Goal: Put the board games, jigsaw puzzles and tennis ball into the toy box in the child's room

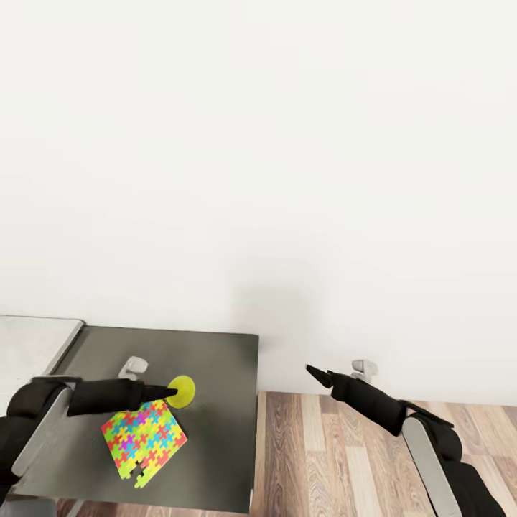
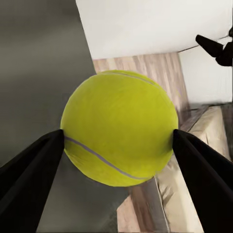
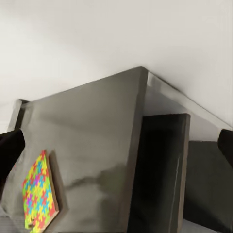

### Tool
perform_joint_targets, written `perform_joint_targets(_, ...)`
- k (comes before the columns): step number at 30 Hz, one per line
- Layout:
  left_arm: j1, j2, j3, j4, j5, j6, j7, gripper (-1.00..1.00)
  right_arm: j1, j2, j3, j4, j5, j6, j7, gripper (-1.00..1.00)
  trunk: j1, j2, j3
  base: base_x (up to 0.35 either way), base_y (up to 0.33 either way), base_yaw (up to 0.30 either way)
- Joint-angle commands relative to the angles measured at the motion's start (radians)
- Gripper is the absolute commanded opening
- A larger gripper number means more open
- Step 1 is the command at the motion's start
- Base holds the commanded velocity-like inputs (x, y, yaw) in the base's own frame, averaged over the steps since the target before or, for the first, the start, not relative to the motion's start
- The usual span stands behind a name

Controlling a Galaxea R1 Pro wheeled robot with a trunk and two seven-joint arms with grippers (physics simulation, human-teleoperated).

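Observation:
The yellow-green tennis ball (image 1: 182, 391) sits between the fingers (image 2: 29, 170) of my left gripper (image 1: 169, 393), which is shut on it over the table's dark grey section (image 1: 215, 359). I cannot tell whether the ball is lifted off the top. A jigsaw puzzle (image 1: 143, 439) of bright interlocking pieces lies flat just in front of the ball; it also appears as the puzzle (image 3: 38, 196) in the right wrist view. My right gripper (image 1: 317, 374) hangs open over the floor to the right of the table, its fingers (image 3: 9, 150) wide apart with nothing between them.
The table's light grey top (image 1: 32, 345) adjoins the dark section at the left. A white wall rises right behind. Wood-plank floor (image 1: 323, 452) lies to the right of the table edge (image 1: 255, 416). The beige bed (image 2: 206, 145) is visible past the ball.

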Motion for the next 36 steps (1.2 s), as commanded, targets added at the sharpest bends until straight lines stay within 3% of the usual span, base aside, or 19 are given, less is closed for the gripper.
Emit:
perform_joint_targets(1,0.005,0.014,0.034,-0.002,-0.002,0.003,-0.075,-1.0,0.001,0.0,-0.007,-0.002,-0.002,0.007,0.044,1.0,0.001,-0.002,0.0,0.0,0.0,0.0)
perform_joint_targets(4,0.02,0.033,0.097,-0.005,-0.007,0.0,-0.211,-1.0,0.004,-0.001,-0.022,-0.003,-0.002,0.006,0.139,1.0,0.001,-0.002,0.005,0.0,0.0,0.0)
perform_joint_targets(6,0.041,0.047,0.162,-0.006,-0.009,-0.003,-0.325,-1.0,0.003,0.0,-0.047,-0.005,-0.002,0.006,0.252,1.0,0.001,-0.002,0.008,0.0,0.0,0.0)
perform_joint_targets(8,0.051,0.054,0.221,-0.006,-0.01,-0.004,-0.393,-1.0,0.003,0.001,-0.064,-0.011,-0.002,0.004,0.34,1.0,0.001,-0.002,0.011,0.0,0.0,0.0)
perform_joint_targets(12,0.074,0.06,0.325,-0.005,-0.011,-0.005,-0.487,-1.0,0.001,0.003,-0.083,-0.026,-0.002,-0.001,0.458,1.0,0.001,-0.002,0.017,0.0,0.0,0.0)
perform_joint_targets(14,0.084,0.061,0.355,-0.005,-0.011,-0.006,-0.512,-1.0,0.001,0.004,-0.087,-0.028,-0.001,-0.003,0.482,1.0,0.001,-0.002,0.019,0.0,0.0,0.0)
perform_joint_targets(27,0.111,0.061,0.421,-0.026,-0.005,-0.011,-0.512,-1.0,0.001,0.019,-0.089,-0.021,0.015,-0.045,0.49,1.0,0.001,-0.002,0.02,0.0,0.0,0.0)
perform_joint_targets(31,0.102,0.063,0.412,-0.012,-0.009,-0.011,-0.512,-1.0,0.001,0.04,-0.09,-0.02,0.015,-0.067,0.48,1.0,0.001,-0.002,0.02,0.0,0.0,0.0)
perform_joint_targets(36,0.101,0.062,0.412,-0.01,-0.011,-0.011,-0.512,-1.0,0.001,0.046,-0.09,-0.02,0.014,-0.095,0.473,1.0,0.001,-0.002,0.021,0.0,0.0,0.0)
